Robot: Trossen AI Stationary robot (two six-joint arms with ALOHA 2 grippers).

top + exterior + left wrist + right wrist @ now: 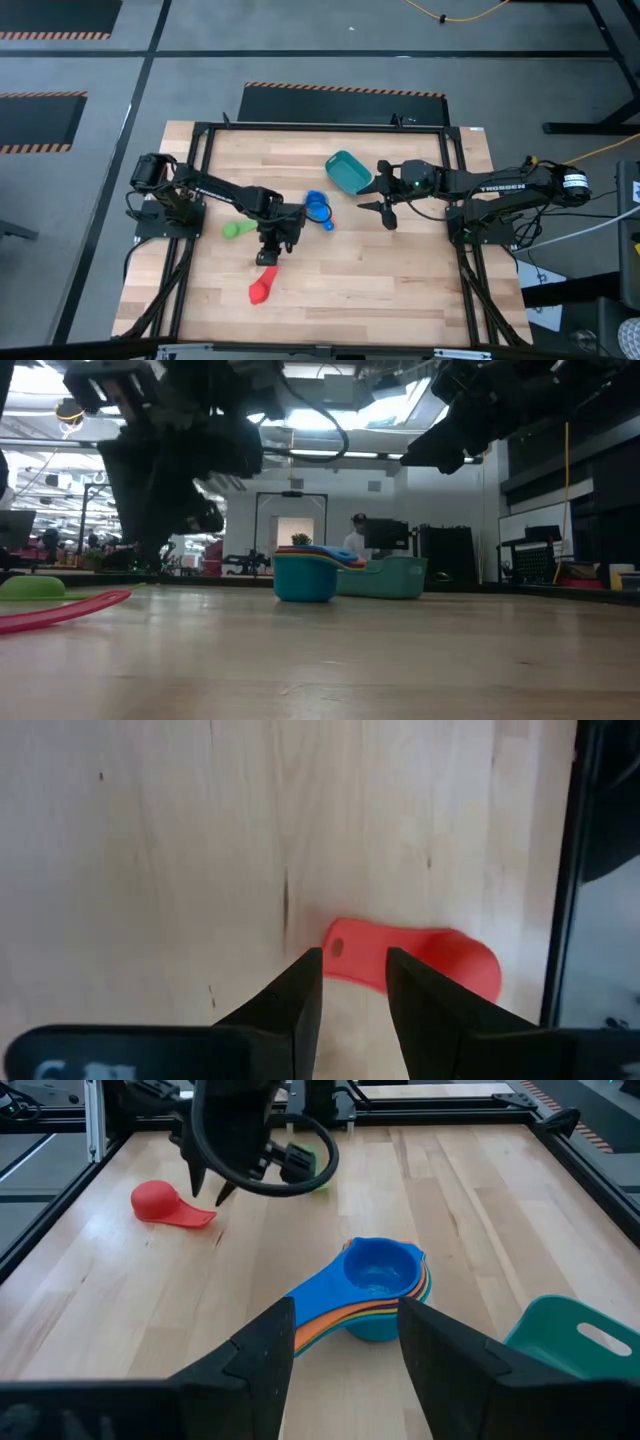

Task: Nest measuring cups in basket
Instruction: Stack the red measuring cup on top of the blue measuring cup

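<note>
Twice over, reaching in across the wooden table (400,290), once from each side.

Hovering with the left gripper (271,252) just behind the red measuring cup (262,290), toward the front of the table and left of its middle. Holding the left fingers (300,990) only narrowly apart and gripping nothing. Framing the red cup's flat handle in the slim gap between the two tips, as seen from the left wrist, with the round bowl lying farther on. Not touching the cup, as far as the low view allows judging.

Leaving the green measuring cup (237,229) alone on the wood, just to the left of the left arm and apart from the red one.

Standing mid-table, between the two grippers: a nested stack of measuring cups (318,208), showing dark blue on top, orange beneath it and light blue at the bottom, with the handles fanning out to one side. Sitting outside the basket (348,170), just in front of it and not touching it.

Resting toward the back of the table, right of centre: the teal basket itself, turned at an angle to the table's edges and holding no cup.

Hanging with the right gripper (388,212) in the air to the right of the stack and in front of the basket, jaws about half open and carrying nothing. Looking past its fingers (270,1345) onto the stack, with the basket's corner off to one side.
</note>
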